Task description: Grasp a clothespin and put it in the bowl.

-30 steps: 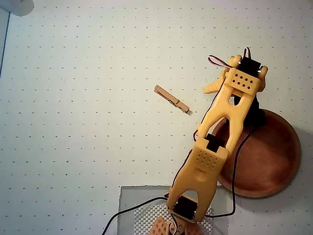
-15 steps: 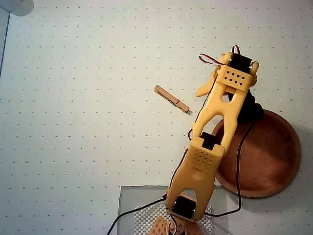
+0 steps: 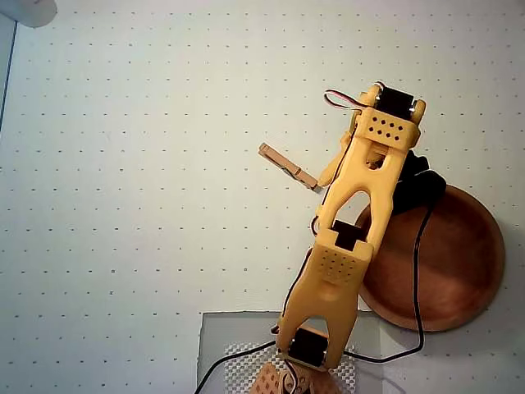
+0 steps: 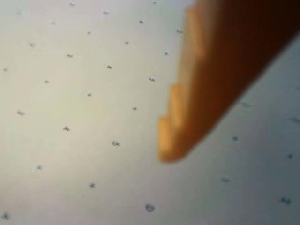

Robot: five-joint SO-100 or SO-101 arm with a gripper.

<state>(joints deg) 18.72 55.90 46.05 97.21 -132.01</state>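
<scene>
My jaws hover just beside the clothespin (image 3: 288, 167), apart from the bowl (image 3: 447, 258); they are open, though I cannot tell how wide.

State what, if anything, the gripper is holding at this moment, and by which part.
Nothing is held. The clothespin lies on the table, with the gripper just beside its near end; the wrist view shows only one finger above bare surface.

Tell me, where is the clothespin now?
In the overhead view, the clothespin lies flat on the dotted table, left of the arm and up-left of the bowl.
</scene>
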